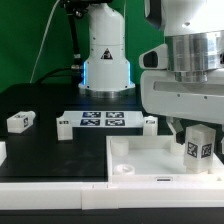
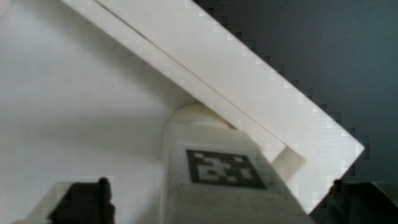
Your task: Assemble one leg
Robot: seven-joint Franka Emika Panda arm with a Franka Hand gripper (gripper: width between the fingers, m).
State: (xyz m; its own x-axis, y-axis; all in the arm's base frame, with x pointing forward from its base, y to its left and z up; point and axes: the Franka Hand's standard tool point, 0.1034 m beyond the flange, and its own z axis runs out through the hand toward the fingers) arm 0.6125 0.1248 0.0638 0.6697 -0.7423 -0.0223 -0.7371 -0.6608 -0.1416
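A leg (image 1: 197, 148), a small white post with a black-and-white tag, stands upright on the large white square panel (image 1: 150, 162) near its corner at the exterior view's right. My gripper (image 1: 194, 134) hangs right over it, fingers straddling the post. In the wrist view the leg (image 2: 228, 160) sits between the two dark fingertips (image 2: 82, 200), with a gap on each side, so the gripper (image 2: 222, 206) is open. The panel (image 2: 71, 100) fills that view beside the leg. A second leg (image 1: 20, 122) lies on the black table at the exterior view's left.
The marker board (image 1: 100, 122) lies behind the panel, with a small white part (image 1: 150, 122) at its end. The robot base (image 1: 106, 60) stands at the back. The panel has round sockets (image 1: 122, 148) near its corners.
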